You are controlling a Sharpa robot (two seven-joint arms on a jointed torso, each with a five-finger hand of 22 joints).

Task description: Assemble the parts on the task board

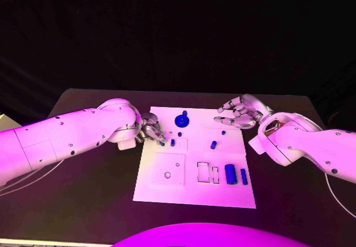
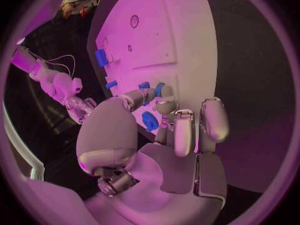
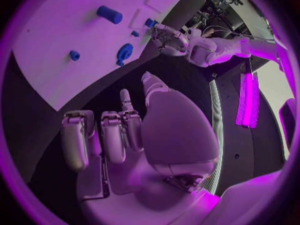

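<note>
In the head view, the white task board (image 1: 194, 180) is seen lying in the middle of the dark tabletop (image 1: 89, 195), long side running away from the robot, presumably so both arms can reach it. The left hand (image 1: 150, 129) is held low at the board's left edge, fingers (image 1: 157, 136) brought down beside two small blue parts (image 1: 172, 143); whether one is pinched cannot be told here. A round blue part (image 1: 181, 121) stands near the far edge, and a blue cylinder (image 1: 231, 174) and a slim blue bar (image 1: 243, 176) lie toward the near right, beside rectangular recesses. The right hand (image 1: 238, 114) is held off the far right corner, fingers curled loosely apart, nothing gripped, likely parked clear.

In the left wrist view, the left hand (image 2: 169, 135) is seen with fingertips (image 2: 164, 104) close to small blue parts (image 2: 150, 87) at the board's edge; a firm grasp cannot be confirmed.

In the right wrist view, the right hand (image 3: 144, 135) is seen over bare tabletop, holding nothing, with the board beyond. A dark backdrop is seen behind the tabletop.
</note>
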